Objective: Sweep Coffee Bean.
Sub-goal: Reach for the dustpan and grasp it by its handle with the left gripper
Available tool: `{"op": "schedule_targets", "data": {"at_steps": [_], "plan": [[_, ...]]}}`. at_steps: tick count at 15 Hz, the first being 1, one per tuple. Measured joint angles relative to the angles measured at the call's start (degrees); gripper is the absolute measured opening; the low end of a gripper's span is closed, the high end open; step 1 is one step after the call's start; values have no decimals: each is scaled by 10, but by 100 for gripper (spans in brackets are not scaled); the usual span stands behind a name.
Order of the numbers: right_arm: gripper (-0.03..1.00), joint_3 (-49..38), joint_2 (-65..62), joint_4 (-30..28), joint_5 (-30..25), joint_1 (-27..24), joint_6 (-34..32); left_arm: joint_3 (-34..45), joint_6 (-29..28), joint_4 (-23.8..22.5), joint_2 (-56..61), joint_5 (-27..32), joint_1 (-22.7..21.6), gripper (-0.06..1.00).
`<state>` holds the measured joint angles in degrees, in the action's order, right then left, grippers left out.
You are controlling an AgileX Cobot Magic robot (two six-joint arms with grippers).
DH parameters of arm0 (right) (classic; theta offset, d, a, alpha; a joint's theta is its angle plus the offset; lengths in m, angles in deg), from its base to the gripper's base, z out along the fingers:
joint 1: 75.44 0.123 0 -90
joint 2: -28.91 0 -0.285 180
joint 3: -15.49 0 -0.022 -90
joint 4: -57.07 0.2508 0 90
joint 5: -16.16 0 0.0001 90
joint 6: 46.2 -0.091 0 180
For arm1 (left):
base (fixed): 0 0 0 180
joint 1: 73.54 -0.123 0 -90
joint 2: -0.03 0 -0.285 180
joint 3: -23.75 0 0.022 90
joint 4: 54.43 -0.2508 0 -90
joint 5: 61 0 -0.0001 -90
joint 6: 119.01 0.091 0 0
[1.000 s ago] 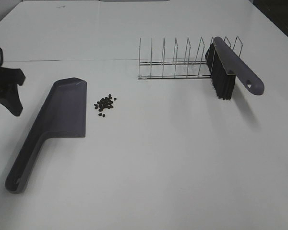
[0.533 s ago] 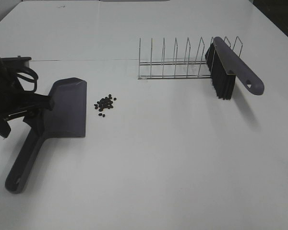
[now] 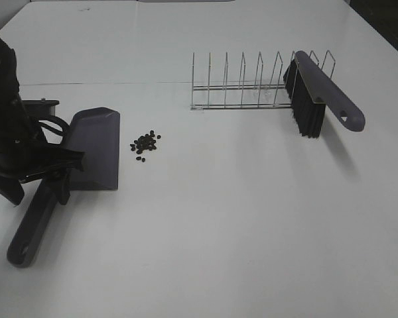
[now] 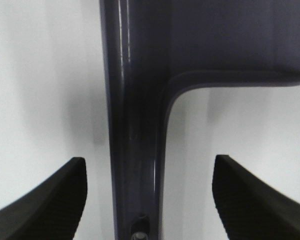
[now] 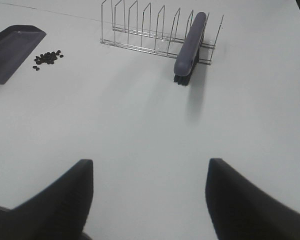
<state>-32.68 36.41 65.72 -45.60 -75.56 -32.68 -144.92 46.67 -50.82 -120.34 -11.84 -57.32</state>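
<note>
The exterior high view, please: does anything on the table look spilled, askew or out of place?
Yes. The coffee beans lie in a loose cluster on the bare table, beside the dustpan. The brush leans tilted at one end of the wire rack, bristles down. Nothing looks damaged.

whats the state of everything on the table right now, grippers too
dustpan: flat on the table, not gripped
coffee beans: loose cluster on the table beside the dustpan, not swept in
brush: leaning on the wire rack, bristles down
left gripper: open, fingers either side of dustpan handle
right gripper: open, empty
</note>
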Motion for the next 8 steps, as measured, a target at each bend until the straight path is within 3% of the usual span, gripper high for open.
{"op": "schedule_targets", "data": {"at_steps": [8], "plan": [[59, 0, 0, 0, 0, 0, 0, 17, -4, -9, -28, -53, 0, 65]]}}
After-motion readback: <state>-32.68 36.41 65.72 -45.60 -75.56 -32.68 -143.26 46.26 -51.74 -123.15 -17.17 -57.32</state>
